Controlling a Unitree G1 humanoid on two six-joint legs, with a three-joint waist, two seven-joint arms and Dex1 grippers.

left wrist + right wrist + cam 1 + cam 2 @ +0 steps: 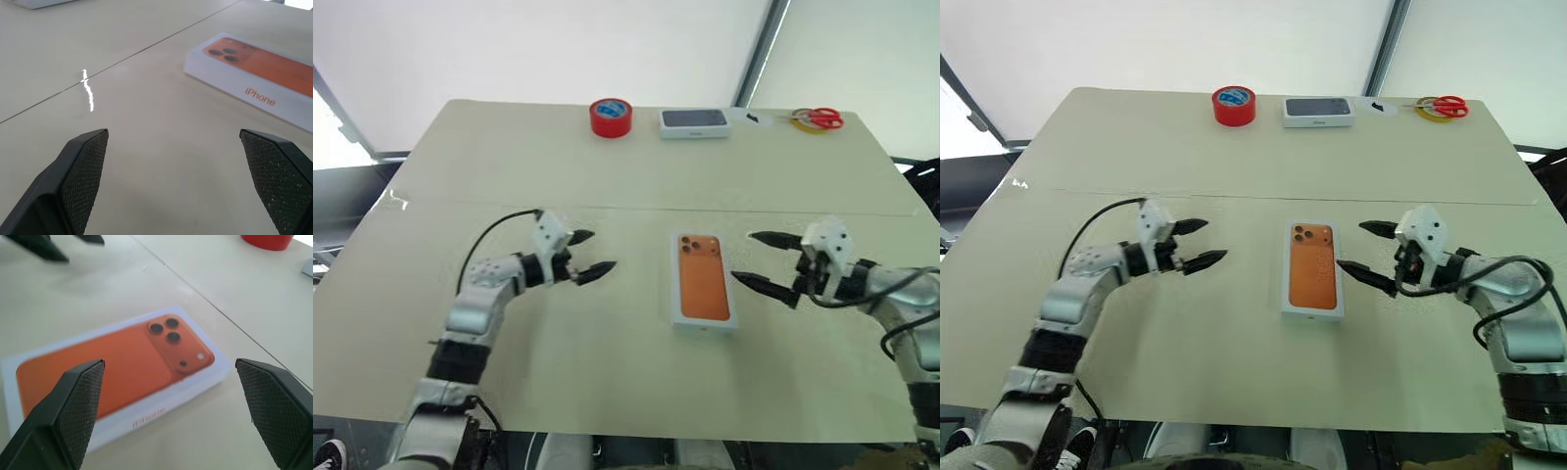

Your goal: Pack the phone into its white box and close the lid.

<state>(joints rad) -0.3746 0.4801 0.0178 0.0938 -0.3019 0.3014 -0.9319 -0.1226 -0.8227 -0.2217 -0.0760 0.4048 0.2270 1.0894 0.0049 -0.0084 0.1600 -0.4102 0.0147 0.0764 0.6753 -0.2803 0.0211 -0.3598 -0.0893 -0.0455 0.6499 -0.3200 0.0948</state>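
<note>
Lid (pixel 704 279) sitting closed on the white box (pixel 705 322) mid-table (pixel 607 362), printed orange face up, between left gripper (pixel 590 253) and right gripper (pixel 764 262), both spread wide and holding nothing. Looks basically done, phone presumably inside but can't see it. Best to back off level, no clipping the box edges.
</note>
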